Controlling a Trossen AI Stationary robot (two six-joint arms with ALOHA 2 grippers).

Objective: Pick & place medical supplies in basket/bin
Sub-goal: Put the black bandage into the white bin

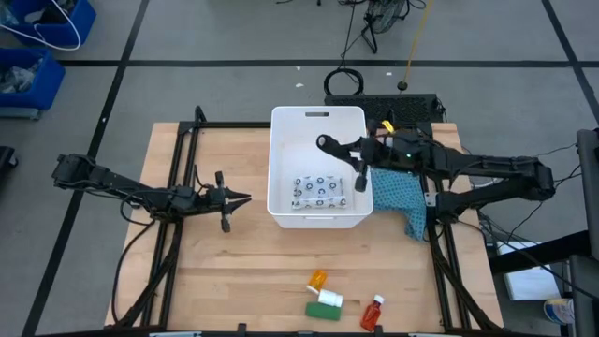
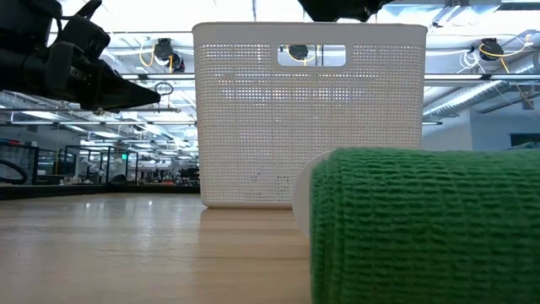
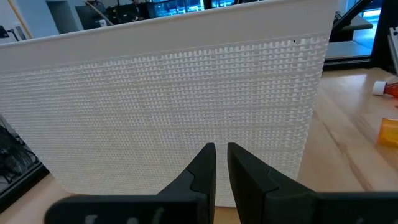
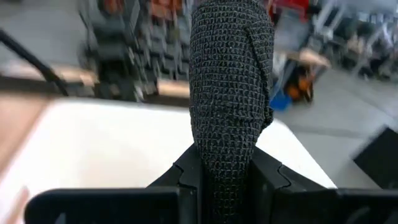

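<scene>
The white tub (image 1: 318,120) stands mid-table, and the white dark-patterned packet (image 1: 320,192) lies flat on its floor. My right gripper (image 1: 354,150) hovers over the tub's far right part, shut on the black oblong piece (image 1: 329,144). My left gripper (image 1: 241,198) waits slightly open just left of the tub, facing its perforated wall (image 3: 186,93). Near the table's near edge lie the orange bottle (image 1: 318,280), the white cylinder (image 1: 329,299), the green roll (image 1: 323,311) and the red white-capped bottle (image 1: 373,313). In the low view the green piece (image 2: 422,224) fills the foreground. My right gripper pinches the black oblong piece by its lower end (image 4: 227,158) between the two fingers (image 4: 186,171). The fingers reach in from the table's right side and lie along the piece. Its woven body sticks out past the fingertips, lifted clear above the inside of the tub.
A teal-blue cloth (image 1: 398,198) lies against the tub's right side under the right arm. Blue bins (image 1: 37,47) sit on the floor beyond the table's far left corner. Bare wood stretches between the tub and the items at the near edge.
</scene>
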